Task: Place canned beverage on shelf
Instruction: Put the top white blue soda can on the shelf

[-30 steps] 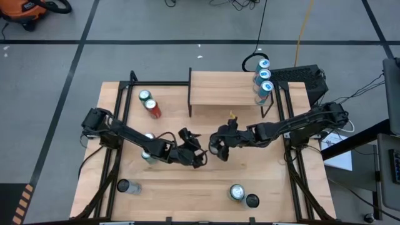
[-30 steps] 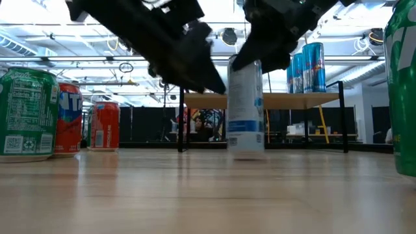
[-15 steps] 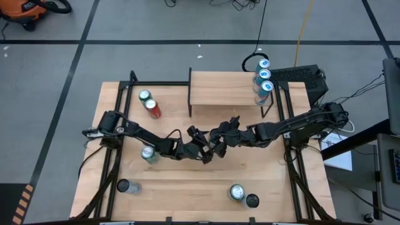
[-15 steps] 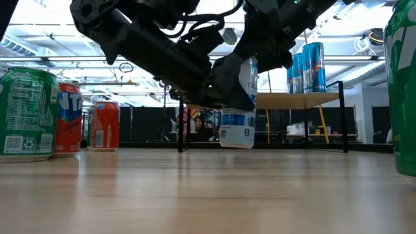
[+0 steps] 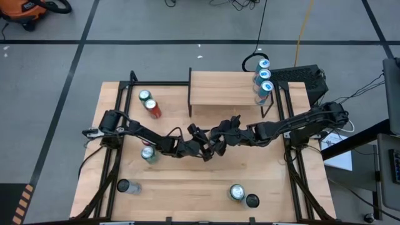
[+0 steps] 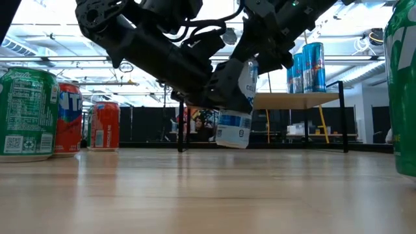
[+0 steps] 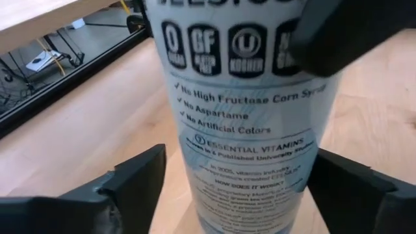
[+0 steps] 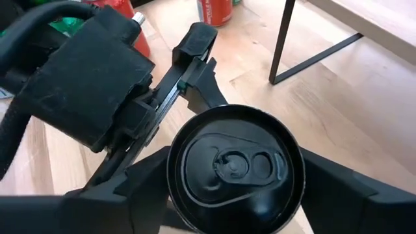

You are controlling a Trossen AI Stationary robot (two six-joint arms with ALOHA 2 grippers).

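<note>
Landmark: shelf (image 5: 226,89), at the table's far edge.

White-and-blue can (image 6: 235,110) sits in front of the shelf, over the middle of the table (image 5: 262,181), lifted clear of the wood and tilted. It lies between both claws at once. Left gripper (image 5: 206,149) has the can's lower body between its fingers (image 7: 130,185), one dark finger on each side of the printed label. Right gripper (image 5: 220,139) sits at the can's top, its fingers flanking the black lid on both sides. Whether either claw is clamped on the can or spread just off it: cannot tell.

Shelf contents: three blue cans (image 5: 262,76) in a row at its right end; the rest of the plank is bare wood.

Arm pose: left arm reaches in low from the shelf's front-left, right arm from its front-right; the wrists meet at the can.

Left of the shelf: a green can (image 5: 145,96) and a red can (image 5: 152,109).
</note>
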